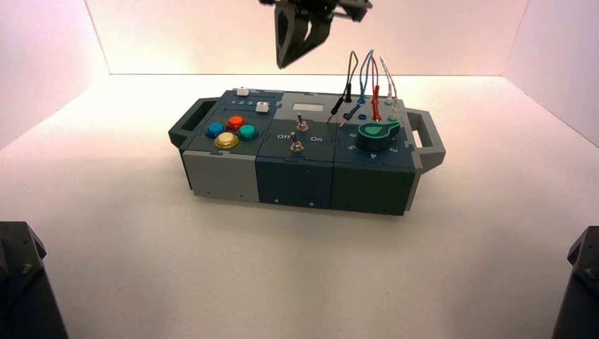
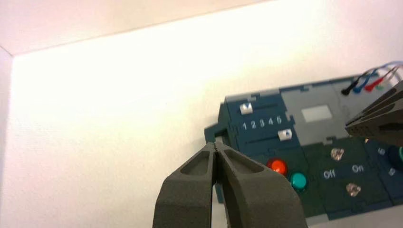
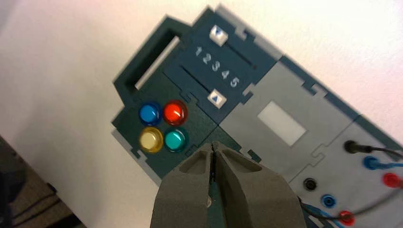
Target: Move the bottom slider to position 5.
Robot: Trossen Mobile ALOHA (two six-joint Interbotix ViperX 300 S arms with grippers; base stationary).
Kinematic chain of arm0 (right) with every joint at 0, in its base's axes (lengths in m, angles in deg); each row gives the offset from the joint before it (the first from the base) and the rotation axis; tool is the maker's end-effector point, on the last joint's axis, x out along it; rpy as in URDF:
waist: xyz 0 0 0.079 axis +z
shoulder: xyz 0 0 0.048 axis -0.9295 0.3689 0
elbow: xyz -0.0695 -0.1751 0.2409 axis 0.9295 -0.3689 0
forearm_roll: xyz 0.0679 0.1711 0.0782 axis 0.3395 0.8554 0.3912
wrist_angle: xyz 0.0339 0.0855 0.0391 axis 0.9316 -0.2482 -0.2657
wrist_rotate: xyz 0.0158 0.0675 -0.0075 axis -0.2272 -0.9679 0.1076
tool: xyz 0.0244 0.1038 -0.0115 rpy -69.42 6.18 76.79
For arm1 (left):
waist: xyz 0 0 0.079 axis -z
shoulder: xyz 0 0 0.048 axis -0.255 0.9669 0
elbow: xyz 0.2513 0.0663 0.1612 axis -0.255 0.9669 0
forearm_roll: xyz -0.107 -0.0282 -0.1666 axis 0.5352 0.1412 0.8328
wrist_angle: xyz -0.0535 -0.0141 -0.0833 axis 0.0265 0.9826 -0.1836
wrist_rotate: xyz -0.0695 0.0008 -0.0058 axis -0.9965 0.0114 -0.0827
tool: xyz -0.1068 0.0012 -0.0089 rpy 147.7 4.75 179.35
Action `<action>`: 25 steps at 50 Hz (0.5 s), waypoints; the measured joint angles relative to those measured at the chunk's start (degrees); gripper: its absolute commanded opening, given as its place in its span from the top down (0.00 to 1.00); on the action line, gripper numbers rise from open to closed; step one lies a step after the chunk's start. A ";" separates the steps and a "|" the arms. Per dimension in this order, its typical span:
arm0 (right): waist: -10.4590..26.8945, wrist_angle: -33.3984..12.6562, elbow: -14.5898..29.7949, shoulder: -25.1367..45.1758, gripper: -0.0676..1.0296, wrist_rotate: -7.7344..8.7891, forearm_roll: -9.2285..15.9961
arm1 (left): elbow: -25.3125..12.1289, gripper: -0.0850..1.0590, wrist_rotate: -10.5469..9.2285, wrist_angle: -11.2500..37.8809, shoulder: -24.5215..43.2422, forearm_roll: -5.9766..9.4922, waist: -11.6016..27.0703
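The bottom slider's white knob (image 3: 216, 99) (image 2: 284, 134) (image 1: 262, 107) sits in the track nearest the coloured buttons, level with the printed 5 (image 3: 234, 82) (image 2: 279, 120) that ends the row 1 2 3 4 5. The top slider's white knob (image 3: 218, 35) stands by the 1. My right gripper (image 3: 212, 147) (image 1: 285, 63) hangs high above the box, shut and holding nothing, well clear of the sliders. My left gripper (image 2: 216, 146) is also shut and holding nothing. It is raised off to the box's left-handle side and is outside the high view.
On the box (image 1: 219, 173), blue, red, yellow and teal buttons (image 3: 164, 126) lie beside the sliders. Two toggle switches (image 1: 299, 134) labelled Off and On stand mid-box. A green knob (image 1: 376, 134) and plugged wires (image 1: 367, 85) fill the right end. Dark arm bases (image 1: 21, 282) occupy the near corners.
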 measured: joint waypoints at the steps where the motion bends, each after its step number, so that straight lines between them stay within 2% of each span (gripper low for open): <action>1: 0.00 0.00 0.00 0.00 0.96 0.00 0.00 | 0.00 0.95 0.00 0.00 0.00 0.00 0.00; 6: 0.62 0.00 0.70 0.97 0.96 0.00 0.44 | -0.09 0.95 -0.09 0.62 0.97 -0.09 0.18; 17: 4.75 -1.67 7.65 8.96 0.96 0.18 0.62 | -0.62 0.95 0.00 1.14 1.58 0.00 0.26; 25: 5.27 -3.60 11.07 11.78 0.96 0.18 0.62 | -0.62 0.95 -0.09 1.32 1.58 0.09 0.26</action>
